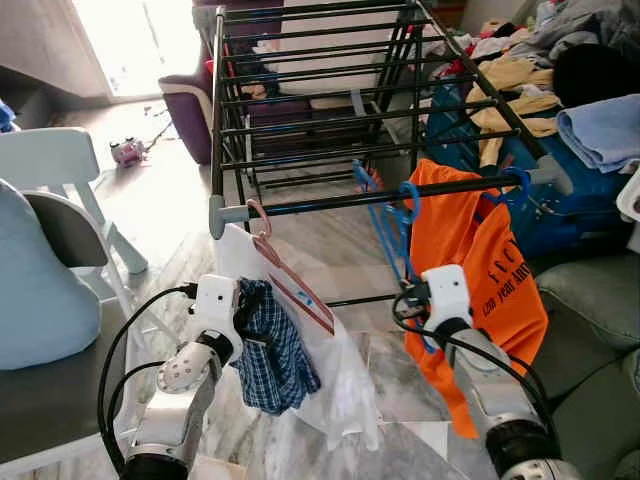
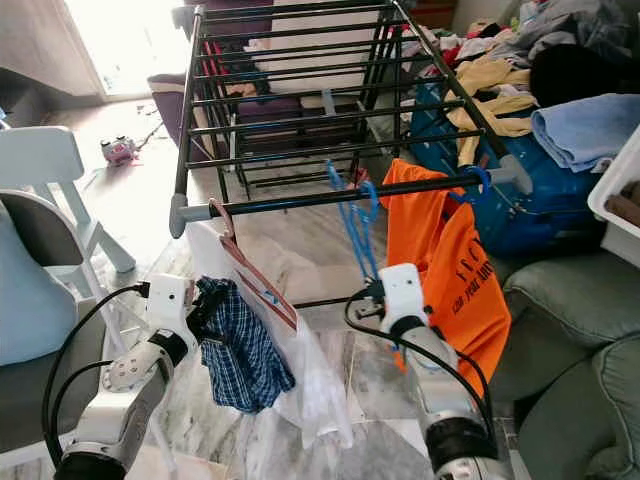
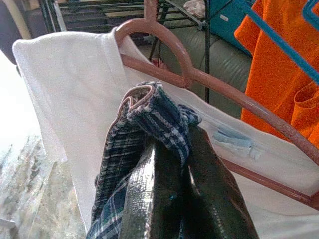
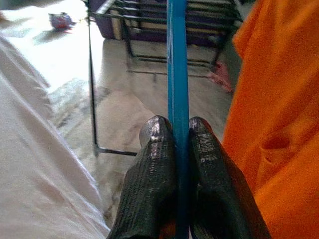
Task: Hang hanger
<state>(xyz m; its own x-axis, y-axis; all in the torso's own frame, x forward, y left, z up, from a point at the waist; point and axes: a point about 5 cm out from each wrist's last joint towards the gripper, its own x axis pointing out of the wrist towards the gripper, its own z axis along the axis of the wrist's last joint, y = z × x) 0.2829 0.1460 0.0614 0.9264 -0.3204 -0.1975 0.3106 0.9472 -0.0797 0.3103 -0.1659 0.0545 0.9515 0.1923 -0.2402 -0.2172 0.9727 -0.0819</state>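
A black drying rack [image 1: 380,197] stands ahead. On its front bar hangs a pink hanger [image 1: 290,275] carrying a white shirt [image 1: 340,385]. My left gripper [image 1: 250,325] sits just beside that shirt, shut on a blue plaid garment [image 3: 149,109] that drapes over its fingertips. A blue hanger [image 1: 390,230] is hooked on the same bar next to an orange shirt [image 1: 480,260]. Below the bar, my right gripper [image 4: 178,134] is shut on the blue hanger's thin arm [image 4: 177,59], with the orange shirt right beside it.
A white chair [image 1: 60,170] and a blue cushion [image 1: 35,280] stand at the left. A purple armchair [image 1: 190,110] is behind the rack. Piled clothes [image 1: 560,80] and a blue case [image 1: 560,215] lie at the right, above a grey-green sofa [image 1: 590,300].
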